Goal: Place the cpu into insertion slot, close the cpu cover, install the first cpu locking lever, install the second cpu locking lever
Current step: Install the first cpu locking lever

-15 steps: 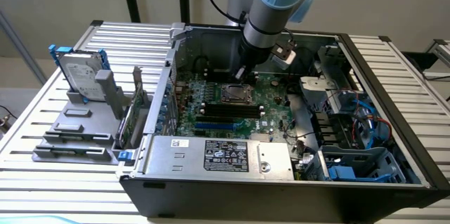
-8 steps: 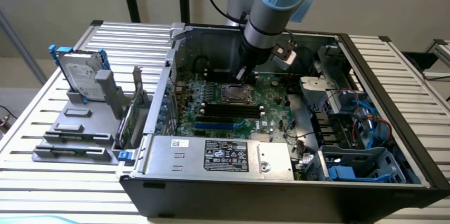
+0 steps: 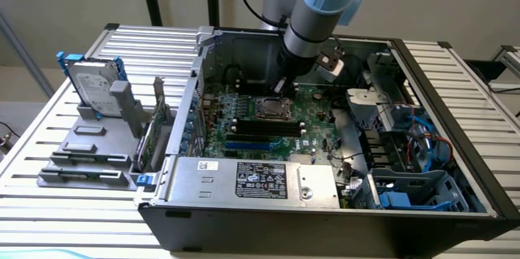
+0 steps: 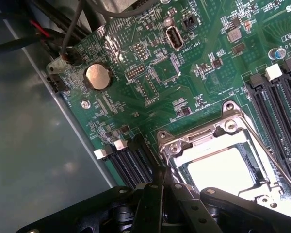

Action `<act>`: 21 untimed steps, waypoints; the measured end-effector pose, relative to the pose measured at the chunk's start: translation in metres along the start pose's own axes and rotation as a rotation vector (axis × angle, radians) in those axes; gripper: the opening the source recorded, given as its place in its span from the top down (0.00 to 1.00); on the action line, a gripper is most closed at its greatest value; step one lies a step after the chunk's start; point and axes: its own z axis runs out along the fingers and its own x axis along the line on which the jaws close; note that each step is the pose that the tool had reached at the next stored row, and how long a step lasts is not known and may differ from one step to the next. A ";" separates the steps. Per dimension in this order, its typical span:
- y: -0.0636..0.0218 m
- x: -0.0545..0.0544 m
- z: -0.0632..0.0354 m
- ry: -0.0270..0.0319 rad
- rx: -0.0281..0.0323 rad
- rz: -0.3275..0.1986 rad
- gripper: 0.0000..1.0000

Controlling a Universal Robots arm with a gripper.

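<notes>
The open black computer case (image 3: 455,143) lies on its side on the ribbed metal worktop (image 3: 41,155). Inside it sits the green circuit board (image 3: 281,131), with long black memory slots (image 3: 268,128) and a grey power supply box (image 3: 252,181) that carries a white-and-black label too small to read. In the wrist view the small square silver-tan cpu (image 4: 227,170) lies flat in the square silver-rimmed insertion slot (image 4: 177,145), and the thin silvery cpu cover frame (image 4: 218,133) rests closed over its edges. A thin metal locking lever (image 4: 266,150) runs along 1 side of the socket. The black tool (image 4: 164,187) has its fingers pressed together, gripping nothing, with its tips just beside the socket's corner. A round silver coin battery (image 4: 97,76) sits on the board, and near a port white print reads "INT USB2". On the worktop beside the case, a grey rack (image 3: 101,131) holds a silver hard drive (image 3: 96,88) upright.
</notes>
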 end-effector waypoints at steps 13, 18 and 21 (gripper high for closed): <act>0.0034 -0.005 -0.0011 0.0086 0.0062 -0.001 0.89; 0.0042 -0.006 0.0003 0.0192 0.0124 -0.002 0.89; 0.0046 -0.006 0.0010 0.0236 0.0152 -0.003 0.89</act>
